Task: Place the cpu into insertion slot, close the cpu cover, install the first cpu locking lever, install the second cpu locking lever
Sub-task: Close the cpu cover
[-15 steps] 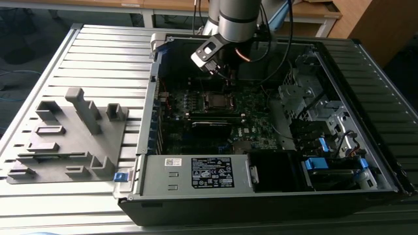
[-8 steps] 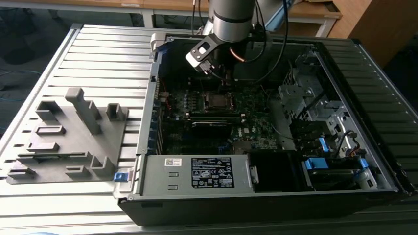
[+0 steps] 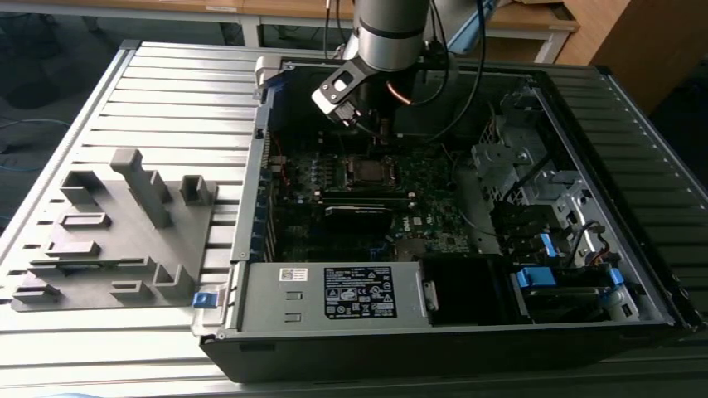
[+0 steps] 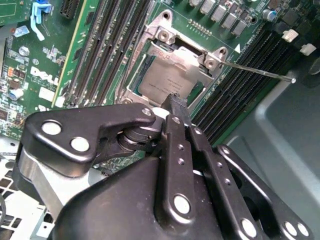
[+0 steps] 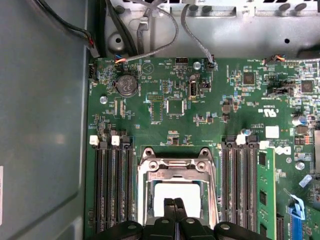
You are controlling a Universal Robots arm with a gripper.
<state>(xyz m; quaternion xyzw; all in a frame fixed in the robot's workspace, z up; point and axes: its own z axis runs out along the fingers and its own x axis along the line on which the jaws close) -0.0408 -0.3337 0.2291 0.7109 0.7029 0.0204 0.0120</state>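
The cpu [image 4: 162, 82] lies flat in the insertion slot [image 3: 369, 170], its dull silver top showing through the cut-out. The silver cpu cover [image 4: 172, 47] is folded down around the chip [image 5: 177, 192], its frame [image 5: 177, 162] lying flat in both wrist views. A thin metal locking lever [image 4: 260, 72] sticks out sideways over the memory slots. My gripper [image 4: 175, 100] is shut with nothing in it. Its tips [image 5: 175, 202] hover just over the near edge of the chip. In the exterior view the gripper [image 3: 367, 128] hangs inside the case above the socket.
Long black memory slots [image 5: 112, 190] flank the socket on both sides, and a green memory stick [image 5: 265, 185] stands in one. Case walls [image 5: 45, 125], cables [image 5: 195, 35], drive bays [image 3: 531, 191] and the power supply [image 3: 332, 294] surround the board. A grey fixture [image 3: 111, 232] sits on the table.
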